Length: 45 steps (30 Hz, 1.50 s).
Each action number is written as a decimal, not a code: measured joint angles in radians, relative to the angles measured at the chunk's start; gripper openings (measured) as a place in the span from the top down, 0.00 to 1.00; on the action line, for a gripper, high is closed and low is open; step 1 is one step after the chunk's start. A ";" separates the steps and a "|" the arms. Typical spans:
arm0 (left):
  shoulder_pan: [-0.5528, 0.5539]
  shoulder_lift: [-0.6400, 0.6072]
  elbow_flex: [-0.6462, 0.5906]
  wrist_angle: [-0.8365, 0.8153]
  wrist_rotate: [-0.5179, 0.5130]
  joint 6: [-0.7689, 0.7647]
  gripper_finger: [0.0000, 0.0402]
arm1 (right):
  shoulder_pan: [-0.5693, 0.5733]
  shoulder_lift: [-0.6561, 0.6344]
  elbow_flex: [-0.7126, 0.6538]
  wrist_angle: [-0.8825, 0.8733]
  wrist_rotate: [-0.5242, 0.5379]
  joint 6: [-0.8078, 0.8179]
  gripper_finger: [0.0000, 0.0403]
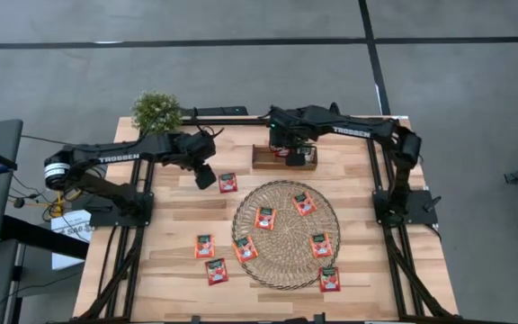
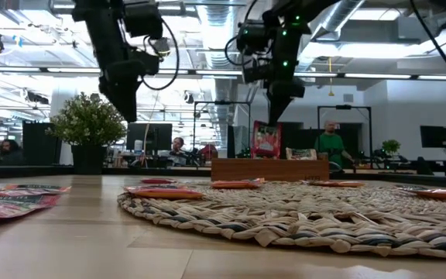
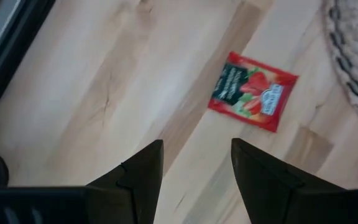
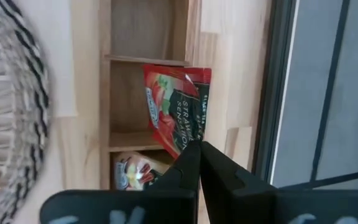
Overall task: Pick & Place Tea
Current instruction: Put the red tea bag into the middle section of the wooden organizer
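Several red-orange tea sachets lie flat on the round woven mat (image 1: 286,234) and on the table left of it. One sachet (image 3: 252,92) lies on the wood just ahead of my left gripper (image 3: 197,163), which is open and hovers above the table (image 1: 207,175). My right gripper (image 4: 197,152) is shut on another red sachet (image 4: 176,112) over the small wooden tray (image 1: 263,159) at the far side. A pale sachet (image 4: 132,171) lies in a neighbouring tray compartment. My right gripper pinches the red sachet by its upper edge (image 4: 190,138) between the two fingertips, coming from above and pointing steeply down. The sachet (image 2: 266,141) hangs upright below the fingers over a tray compartment. Whether its lower end touches the tray, I cannot tell.
A potted plant (image 1: 156,110) stands at the table's far left corner. The tray's wooden walls (image 2: 273,169) rise in front of the hanging sachet. The mat's rim (image 3: 353,62) lies close to the sachet ahead of the left gripper. People show in the room beyond.
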 joint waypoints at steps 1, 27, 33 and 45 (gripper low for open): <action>0.007 -0.011 -0.017 0.009 0.002 -0.001 0.55 | -0.003 0.008 0.001 0.006 0.001 -0.006 1.00; 0.064 -0.777 -0.487 0.714 0.251 -0.076 0.55 | -0.035 0.100 -0.002 -0.001 -0.015 0.059 1.00; 0.064 -0.910 -0.568 0.712 0.251 -0.108 0.55 | -0.032 0.099 -0.002 0.010 -0.030 0.063 1.00; 0.064 -0.971 -0.647 0.701 0.251 -0.186 0.55 | -0.032 0.099 -0.002 0.007 -0.032 0.063 0.97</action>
